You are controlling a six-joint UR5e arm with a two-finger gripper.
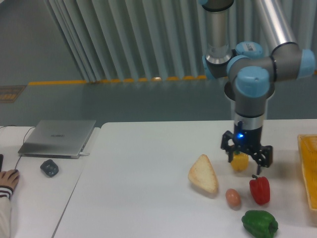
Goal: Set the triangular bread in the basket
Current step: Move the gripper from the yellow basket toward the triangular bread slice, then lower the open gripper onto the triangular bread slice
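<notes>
The bread [203, 174] lies flat on the surface, right of centre, untouched, well apart from the basket [308, 171] at the right edge. The tool [246, 161] hangs open in front of the yellow pepper [240, 162], just right of the bread, fingers spread wide, probably so they can straddle the wedge. An egg [233, 198] sits close by the bread's near corner, so a grasp could nudge it.
</notes>
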